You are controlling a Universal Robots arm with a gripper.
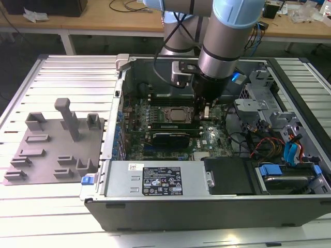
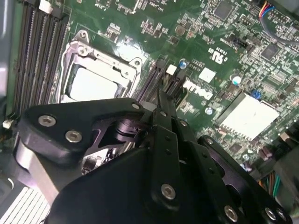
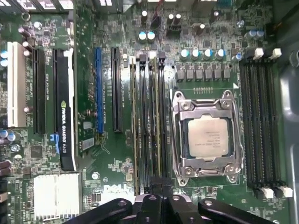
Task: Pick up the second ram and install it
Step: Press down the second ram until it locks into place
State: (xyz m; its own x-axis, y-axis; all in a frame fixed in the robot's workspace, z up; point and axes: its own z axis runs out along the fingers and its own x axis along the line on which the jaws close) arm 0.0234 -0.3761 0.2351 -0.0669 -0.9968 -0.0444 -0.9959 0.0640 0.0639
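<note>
RAM stick (image 3: 160, 121) stands in the slots beside the processor socket (image 3: 207, 136), centre frame; gripper (image 3: 159, 198) fingers together over its end, seating it. Next calls for straight downward pressure.

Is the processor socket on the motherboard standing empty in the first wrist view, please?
No, a square silver processor sits inside the socket's metal frame.

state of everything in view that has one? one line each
end effector: down inside the case, over the memory slots beside the processor; grip unclear
second ram: standing on edge in those slots
processor: seated in its socket, no cooler on it
computer case: lying flat, side panel off
</note>
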